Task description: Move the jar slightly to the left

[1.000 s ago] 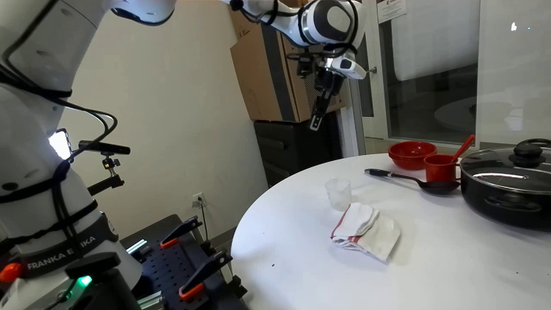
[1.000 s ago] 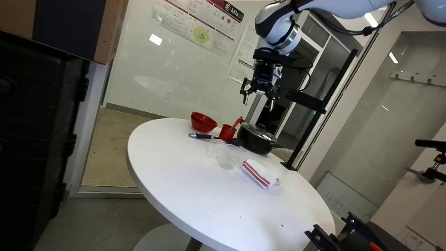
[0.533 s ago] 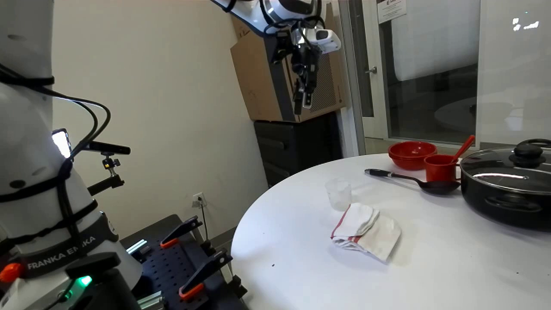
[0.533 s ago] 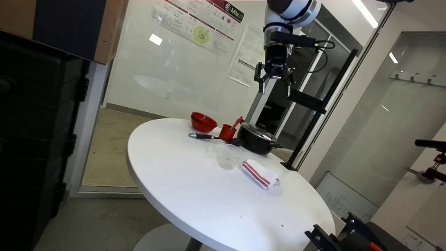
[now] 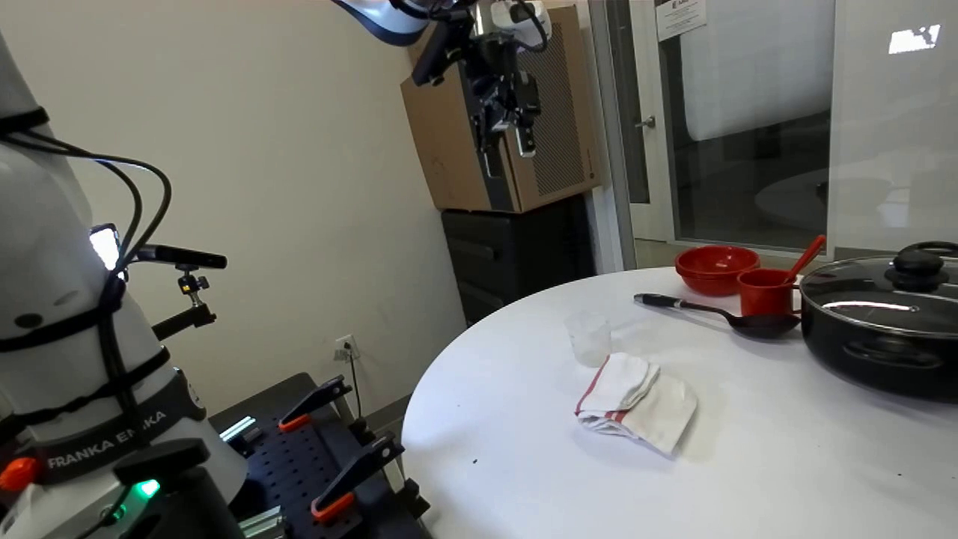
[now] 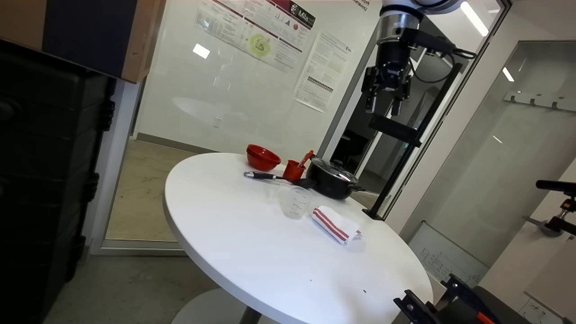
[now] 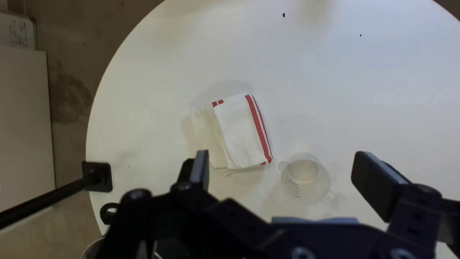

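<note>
Clear plastic, the jar (image 7: 305,183) stands upright well inside the edge of the round worktop (image 6: 252,252), far below my gripper (image 6: 383,111); the wrist view shows it between my wide-spread, empty fingers (image 7: 377,185), so I judge descent comes first.

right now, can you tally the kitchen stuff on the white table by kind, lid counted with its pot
Clear measuring cup: 1
Folded towel: 1
Red bowls: 2, nested (two rims show)
Red mug: 1
Utensils: 2, a black serving spoon and a red utensil standing in the mug
Black pot with glass lid: 1
Total: 8
</note>
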